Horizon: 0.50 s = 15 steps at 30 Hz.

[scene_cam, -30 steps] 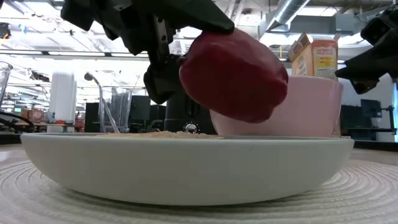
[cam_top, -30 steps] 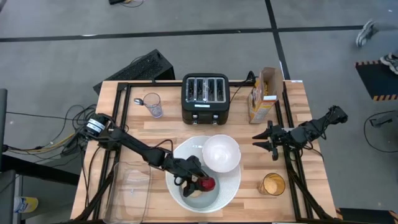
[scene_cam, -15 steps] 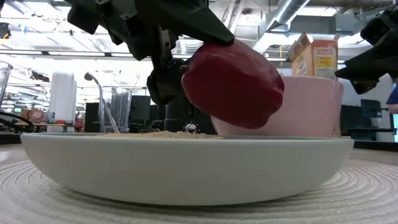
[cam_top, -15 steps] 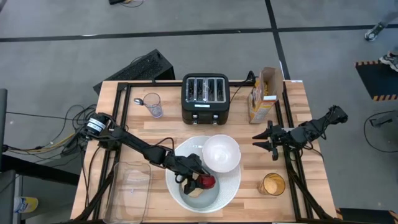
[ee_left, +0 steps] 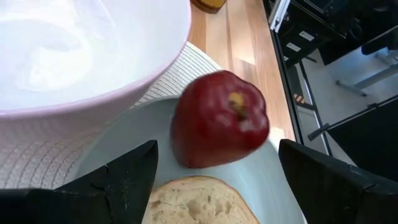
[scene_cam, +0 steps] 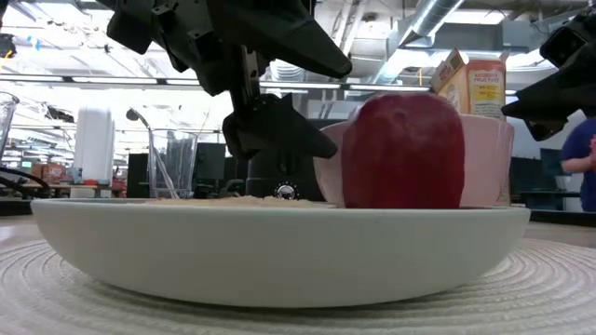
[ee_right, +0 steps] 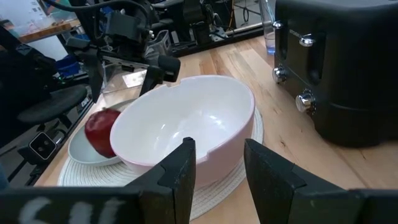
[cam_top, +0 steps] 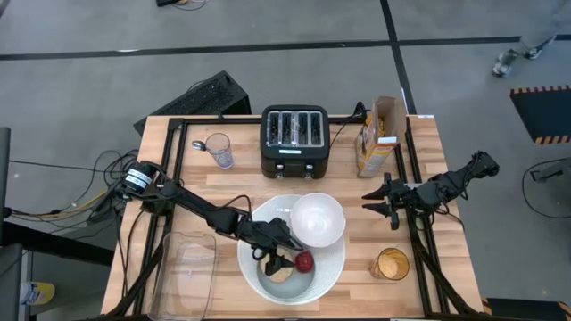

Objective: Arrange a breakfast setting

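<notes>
Desk (cam_top: 232, 192): apple (cam_top: 305, 261) rests on plate (cam_top: 332, 267), 3 o'clock of bagel (cam_top: 284, 272); left gripper (cam_top: 277, 253) jaws open, releasing; right gripper (cam_top: 376, 200) part open, idle.

plate: the large round white plate with pale blue centre (cam_top: 332, 264) lies on a round woven placemat (scene_cam: 56, 279) at the worktop's (cam_top: 464, 259) near middle
apple: the small red apple (cam_top: 305, 261) sits on the plate, just right of the toasted bagel half (cam_top: 282, 273)
bowl: the small white bowl (cam_top: 318, 219) sits at the plate's far edge, behind the apple
toaster: the black four-slot toaster (cam_top: 295, 140) stands behind the bowl
</notes>
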Each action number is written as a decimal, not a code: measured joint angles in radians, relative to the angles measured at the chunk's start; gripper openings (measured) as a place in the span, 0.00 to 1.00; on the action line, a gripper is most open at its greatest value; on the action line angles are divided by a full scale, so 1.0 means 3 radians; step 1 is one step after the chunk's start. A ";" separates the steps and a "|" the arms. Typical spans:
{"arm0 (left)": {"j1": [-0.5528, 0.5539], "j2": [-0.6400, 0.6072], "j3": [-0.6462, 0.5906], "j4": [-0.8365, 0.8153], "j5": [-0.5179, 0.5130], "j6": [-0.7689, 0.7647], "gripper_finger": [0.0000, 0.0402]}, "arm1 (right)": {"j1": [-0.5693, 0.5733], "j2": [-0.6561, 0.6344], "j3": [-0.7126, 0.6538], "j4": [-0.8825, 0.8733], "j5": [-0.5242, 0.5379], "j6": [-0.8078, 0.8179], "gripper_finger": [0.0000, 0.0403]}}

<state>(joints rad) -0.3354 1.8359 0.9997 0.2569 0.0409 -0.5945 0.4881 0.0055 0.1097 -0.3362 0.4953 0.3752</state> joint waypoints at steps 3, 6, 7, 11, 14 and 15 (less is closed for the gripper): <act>-0.0001 0.0000 0.0000 0.0000 0.0003 -0.0025 0.79 | 0.0001 0.0000 0.0001 0.0001 0.0000 0.0000 0.40; 0.0000 0.0000 0.0000 -0.0008 0.0064 -0.0070 0.79 | 0.0000 0.0000 0.0000 0.0000 0.0000 0.0000 0.40; 0.0001 -0.0001 0.0000 -0.0017 0.0099 -0.0106 0.80 | 0.0001 0.0000 0.0001 0.0001 0.0000 0.0000 0.40; 0.0044 -0.0035 -0.0001 -0.0132 0.0288 -0.0307 0.80 | 0.0001 0.0000 0.0000 0.0001 0.0000 0.0001 0.40; 0.0106 -0.0118 -0.0004 -0.0188 0.0488 -0.0351 0.80 | 0.0001 0.0000 0.0000 0.0001 0.0000 0.0001 0.40; 0.0125 -0.0171 -0.0004 -0.0200 0.0530 -0.0332 0.80 | 0.0001 -0.0001 0.0001 0.0000 0.0000 0.0001 0.40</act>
<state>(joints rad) -0.2980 1.7845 0.9985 0.1968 0.1998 -0.6942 0.4885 0.0051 0.1101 -0.3362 0.4953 0.3756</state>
